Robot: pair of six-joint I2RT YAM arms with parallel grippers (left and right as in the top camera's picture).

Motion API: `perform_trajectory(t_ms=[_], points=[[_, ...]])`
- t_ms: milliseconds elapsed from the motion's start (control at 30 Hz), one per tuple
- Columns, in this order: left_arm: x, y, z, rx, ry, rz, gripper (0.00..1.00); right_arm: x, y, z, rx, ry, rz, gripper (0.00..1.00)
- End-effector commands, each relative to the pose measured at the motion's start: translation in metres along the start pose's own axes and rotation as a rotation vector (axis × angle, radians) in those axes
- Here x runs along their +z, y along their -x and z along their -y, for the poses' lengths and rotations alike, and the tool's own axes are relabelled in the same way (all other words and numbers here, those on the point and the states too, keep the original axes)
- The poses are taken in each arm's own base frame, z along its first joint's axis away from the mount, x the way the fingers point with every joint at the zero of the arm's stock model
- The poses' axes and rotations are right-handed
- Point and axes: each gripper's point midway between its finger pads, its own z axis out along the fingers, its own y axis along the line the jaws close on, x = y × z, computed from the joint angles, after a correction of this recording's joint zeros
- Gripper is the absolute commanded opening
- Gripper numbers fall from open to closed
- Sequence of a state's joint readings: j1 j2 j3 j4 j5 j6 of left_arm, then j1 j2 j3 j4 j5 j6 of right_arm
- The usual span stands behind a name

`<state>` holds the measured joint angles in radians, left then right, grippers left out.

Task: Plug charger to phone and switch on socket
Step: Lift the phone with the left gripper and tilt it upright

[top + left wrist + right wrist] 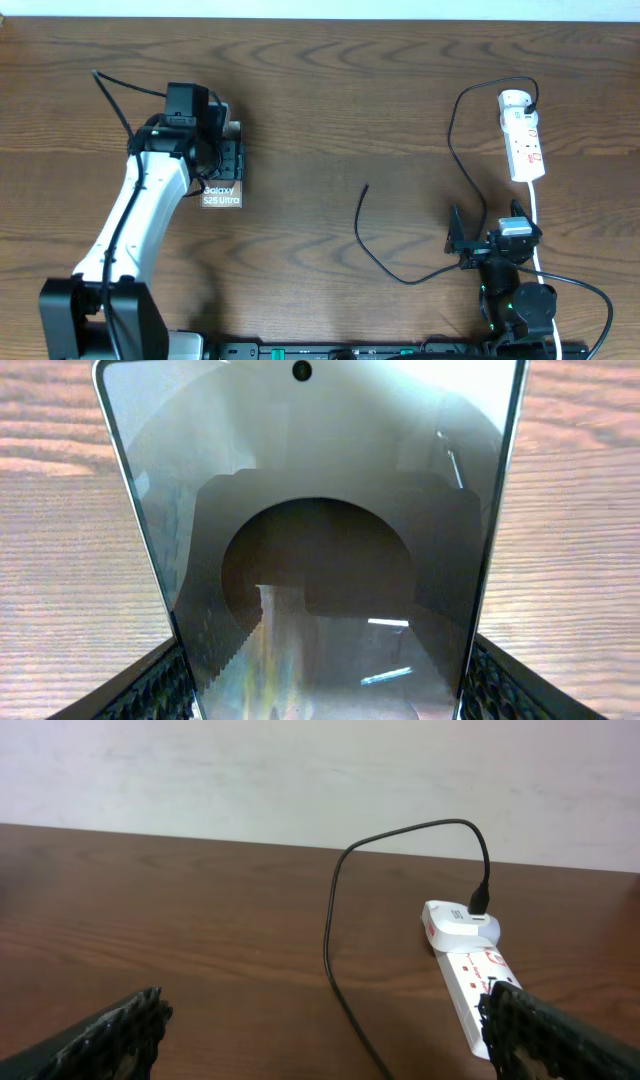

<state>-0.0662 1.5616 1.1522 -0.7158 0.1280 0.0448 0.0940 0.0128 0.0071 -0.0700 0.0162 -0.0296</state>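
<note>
1. Overhead, your left gripper [222, 162] covers the phone [222, 194] at its 12 o'clock end.
2. You cannot read the switches on the socket [523, 135]: too small.
3. Tip of the charger [358, 227], 3 o'clock of centre: too small to judge.

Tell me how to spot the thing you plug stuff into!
Look at the far right side of the wooden table. The socket lies there, a narrow white strip with red markings. It alone is a white bar, with the thin black charger plugged into its rounded end.

The dark wooden surface [330, 110] carries the white socket [524, 140]. The black charger [327, 935] lies looped beside it.
</note>
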Motion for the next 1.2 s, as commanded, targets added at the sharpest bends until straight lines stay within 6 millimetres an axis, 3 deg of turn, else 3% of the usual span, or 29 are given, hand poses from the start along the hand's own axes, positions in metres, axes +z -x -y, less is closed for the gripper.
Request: perform_trajectory(t_ms=[0,167,733,1167], points=[[-0.018,0.009,0.005,-0.028,-0.024,0.059,0.07,0.0,0.0,0.0,0.013,-0.003,0.0,0.99],[-0.029,0.013,0.007,-0.063,-0.034,0.091,0.07,0.0,0.0,0.0,0.013,-0.003,0.0,0.99],[-0.057,0.03,0.053,-0.157,-0.312,0.161,0.08,0.0,0.0,0.0,0.014,-0.003,0.0,0.99],[-0.075,0.057,0.071,-0.5,-0.506,0.174,0.08,0.0,0.0,0.0,0.013,-0.003,0.0,0.99]])
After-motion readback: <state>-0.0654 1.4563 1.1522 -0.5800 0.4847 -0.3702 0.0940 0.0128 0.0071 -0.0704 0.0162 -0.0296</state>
